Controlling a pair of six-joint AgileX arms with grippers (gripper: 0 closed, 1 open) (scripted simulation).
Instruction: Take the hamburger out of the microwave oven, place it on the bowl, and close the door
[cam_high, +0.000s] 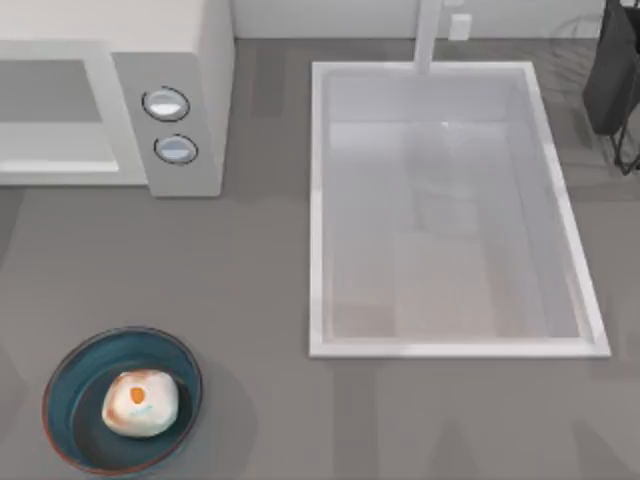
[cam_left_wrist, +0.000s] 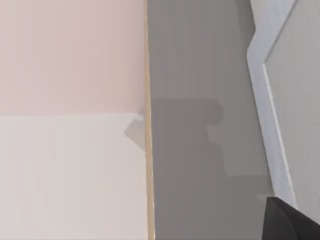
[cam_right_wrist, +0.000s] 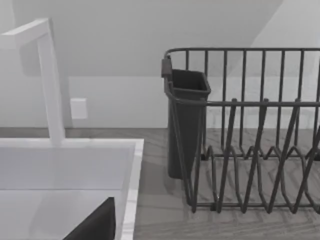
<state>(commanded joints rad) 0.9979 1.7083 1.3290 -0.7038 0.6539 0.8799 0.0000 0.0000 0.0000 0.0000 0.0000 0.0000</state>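
1. Hamburger sits inside the bowl at the near left of the desk, so taking it out and setting it down look done
2. Nothing is touching the bun, and it rests a little toward the right side of the bowl, well apart from the oven
3. At mid depth the white sink takes up the desk's right half, and nothing lies in it
4. Farther back on the left stands the microwave, with its two knobs turned toward the sink
5. Its front reads as a grey rectangle in a white frame. I cannot tell whether that is the door's window or the bare inside, so closing the door may be the step left
6. From the left wrist comes a pale flat panel edge-on beside a strip of desk, with a dark tip of the left gripper. Whether it is wide or narrow I cannot tell
7. The right wrist view adds the far corner from the side, with the tap, a wire dish rack and its dark cup. A dark corner of the right gripper shows there, and its state cannot be judged either
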